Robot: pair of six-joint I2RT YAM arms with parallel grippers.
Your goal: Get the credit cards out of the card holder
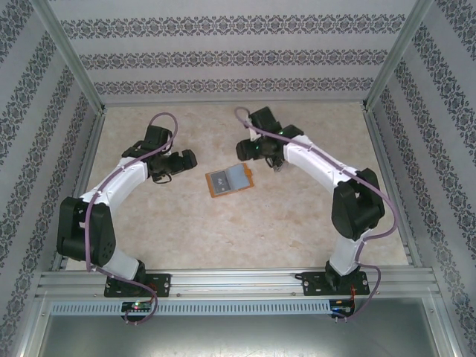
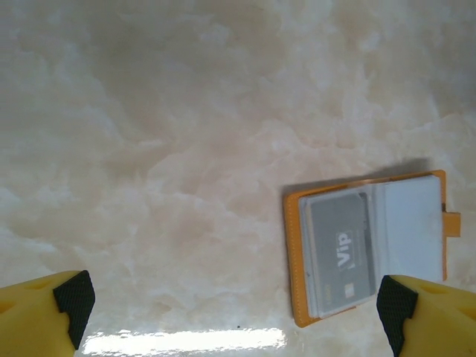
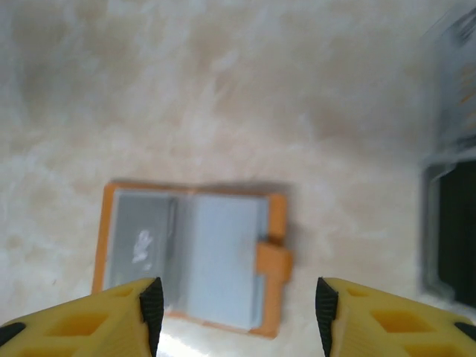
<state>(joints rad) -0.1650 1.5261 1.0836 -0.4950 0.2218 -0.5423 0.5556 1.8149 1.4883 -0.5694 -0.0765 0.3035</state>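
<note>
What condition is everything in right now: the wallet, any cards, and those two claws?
Card holder: lying open and flat, nothing gripping it.
Grey card: tucked in a pocket of the holder, not yet taken out.
Left gripper: open, empty.
Right gripper: open, empty, above the holder.

Blurred card holder point(image 3: 195, 256); edge-cut dark object point(image 3: 455, 223)

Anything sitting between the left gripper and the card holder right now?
No. In the top external view, the stretch from the left gripper to the open card holder is bare marble tabletop; the left wrist view agrees.
</note>
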